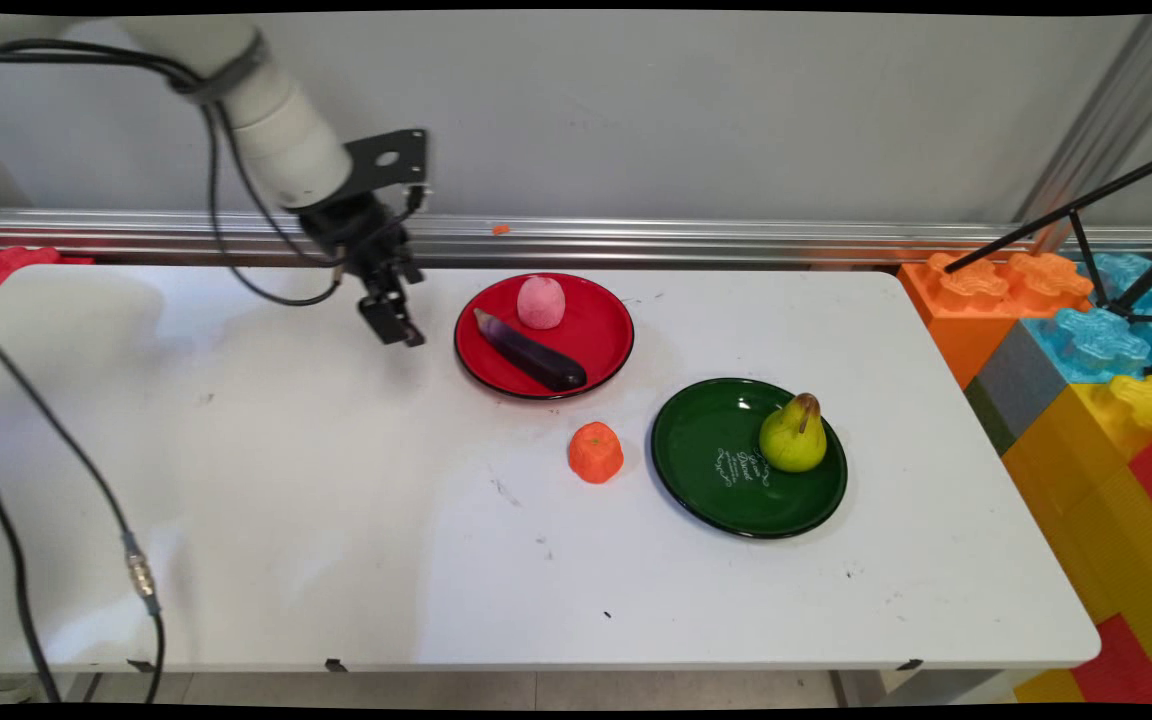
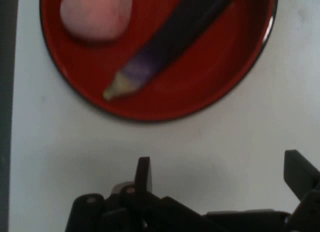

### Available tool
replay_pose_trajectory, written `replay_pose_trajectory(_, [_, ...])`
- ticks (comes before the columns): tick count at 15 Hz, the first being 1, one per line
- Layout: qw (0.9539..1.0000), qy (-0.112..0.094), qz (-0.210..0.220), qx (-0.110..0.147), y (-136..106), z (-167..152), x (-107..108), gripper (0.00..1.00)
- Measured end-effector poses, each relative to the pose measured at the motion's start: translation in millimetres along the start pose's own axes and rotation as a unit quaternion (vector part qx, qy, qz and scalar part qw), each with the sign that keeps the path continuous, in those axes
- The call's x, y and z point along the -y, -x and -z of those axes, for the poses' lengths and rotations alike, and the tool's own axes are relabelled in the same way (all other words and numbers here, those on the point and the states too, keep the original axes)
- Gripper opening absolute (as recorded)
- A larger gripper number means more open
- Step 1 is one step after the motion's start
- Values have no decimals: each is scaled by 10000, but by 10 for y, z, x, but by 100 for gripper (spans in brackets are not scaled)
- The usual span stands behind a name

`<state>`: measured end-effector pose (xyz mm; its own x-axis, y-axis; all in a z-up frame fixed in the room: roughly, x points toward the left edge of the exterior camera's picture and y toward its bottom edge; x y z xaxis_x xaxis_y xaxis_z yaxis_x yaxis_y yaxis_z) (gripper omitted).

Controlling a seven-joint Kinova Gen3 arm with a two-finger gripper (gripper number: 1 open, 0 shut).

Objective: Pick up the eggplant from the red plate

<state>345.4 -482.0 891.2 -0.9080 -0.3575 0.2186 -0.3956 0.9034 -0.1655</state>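
gripper [image 1: 394, 322] at far left, hanging empty above the bare tabletop [image 1: 286, 480], jaws spread wide with nothing between them — just beside the red plate [image 1: 608, 352] but not over it. on that plate, a purple eggplant [image 1: 531, 352] lying aslant, stem end toward the hand, and a pink peach [image 1: 541, 302] behind it, close together. further right, loose on the tabletop, an orange tangerine [image 1: 595, 452], near the green plate [image 1: 716, 470] carrying an upright pear [image 1: 794, 435]. nothing between hand and red plate. coloured blocks [image 1: 1086, 370] off the right end.
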Motion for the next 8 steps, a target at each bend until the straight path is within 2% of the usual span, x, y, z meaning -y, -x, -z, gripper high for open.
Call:
replay_pose_trajectory(2, [9988,70,-469,-86,-154,-133,153,100])
replay_pose_trajectory(4, [9957,141,-901,-176,-285,-266,288,100])
replay_pose_trajectory(6, [9907,241,-1314,-274,-390,-401,394,100])
replay_pose_trajectory(8, [9835,344,-1733,-385,-495,-548,494,100])
